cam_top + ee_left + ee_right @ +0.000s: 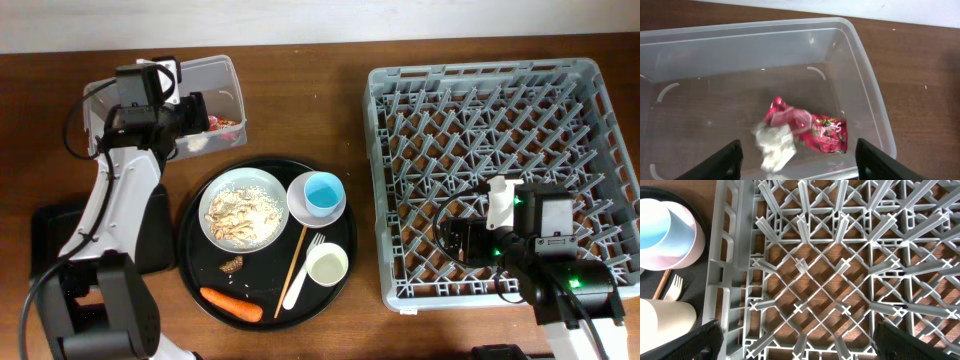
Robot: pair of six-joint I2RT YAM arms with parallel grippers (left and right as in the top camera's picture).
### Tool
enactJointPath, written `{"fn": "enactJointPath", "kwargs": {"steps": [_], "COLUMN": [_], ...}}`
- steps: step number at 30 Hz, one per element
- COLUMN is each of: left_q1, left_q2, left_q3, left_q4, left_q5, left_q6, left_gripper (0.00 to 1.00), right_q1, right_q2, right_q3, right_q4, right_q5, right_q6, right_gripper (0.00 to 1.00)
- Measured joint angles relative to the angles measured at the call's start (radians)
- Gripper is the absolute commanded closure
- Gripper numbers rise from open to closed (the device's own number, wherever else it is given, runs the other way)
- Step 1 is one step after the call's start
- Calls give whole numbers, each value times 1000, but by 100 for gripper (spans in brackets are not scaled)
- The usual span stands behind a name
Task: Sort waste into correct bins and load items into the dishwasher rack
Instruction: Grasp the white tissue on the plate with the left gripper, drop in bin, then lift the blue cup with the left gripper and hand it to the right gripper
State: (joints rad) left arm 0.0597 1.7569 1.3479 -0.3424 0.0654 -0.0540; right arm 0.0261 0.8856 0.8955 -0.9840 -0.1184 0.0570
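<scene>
A brown wooden table (300, 110) runs up to a pale wall (300, 20). Overhead, the dishwasher rack (500, 100) at right holds nothing. The plate (203, 210) of rice-and-pasta scraps (241, 215), bowl (296, 200), blue cup (323, 192), white cup (327, 264), fork (303, 270), carrot (231, 303) and brown bit (232, 264) all sit on the round black tray (200, 270) mid-table. The flat black tray (50, 232) lies near left. By my judgement only the wrappers are sorted. The left wrist view looks inside the clear tub (865, 75), where the red wrapper (810, 125) and white scrap (774, 142) touch on its floor, the left gripper (797, 165) spread wide and empty above. The right wrist view shows the right gripper (800, 345) parted, holding nothing, over the rack's near-left pegs.
</scene>
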Motion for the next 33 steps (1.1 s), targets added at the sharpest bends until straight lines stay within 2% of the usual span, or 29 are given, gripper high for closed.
{"fn": "enactJointPath", "kwargs": {"steps": [1,3,5,7,8,9,11,14,18,23,26,27,28,29,33], "left_q1": [2,3,-1,-49,-70,-116,-192,-292,-413,-450,-450,-450,-450,-450,-449], "left_q2": [-2,-13,-37,-68,-69,-69,-69,-69,-69,-68,-53,-24,-7,17,48], "left_q3": [0,1,2,10,13,18,15,8,-58,-79,-80,-80,-80,-80,-84], "left_q4": [4,-12,-85,-238,-268,-383,-492,-557,-499,-408,-386,-385,-386,-383,-361], "left_q5": [0,43,168,350,376,418,455,447,296,255,248,248,248,247,243], "left_q6": [0,3,0,0,1,-1,0,0,0,0,-29,-42,-47,-48,-57], "left_gripper": [36,37,36,36,36,36,36,36,36,37,48,55,71,81,99], "right_q1": [0,0,0,0,0,0,0,0,0,0,0,0,0,0,0], "right_q2": [0,0,0,0,0,0,0,0,0,0,0,0,0,0,0], "right_q3": [0,0,0,0,0,0,1,1,1,1,1,1,1,1,1], "right_q4": [0,0,2,3,2,3,1,0,-7,-8,-8,-8,-8,-8,-8], "right_q5": [0,0,0,0,0,0,0,0,0,0,0,0,0,0,0], "right_q6": [0,0,0,0,0,0,0,0,0,0,0,0,0,0,0], "right_gripper": [1,1,1,2,1,1,1,1,1,1,1,1,1,1,1]}}
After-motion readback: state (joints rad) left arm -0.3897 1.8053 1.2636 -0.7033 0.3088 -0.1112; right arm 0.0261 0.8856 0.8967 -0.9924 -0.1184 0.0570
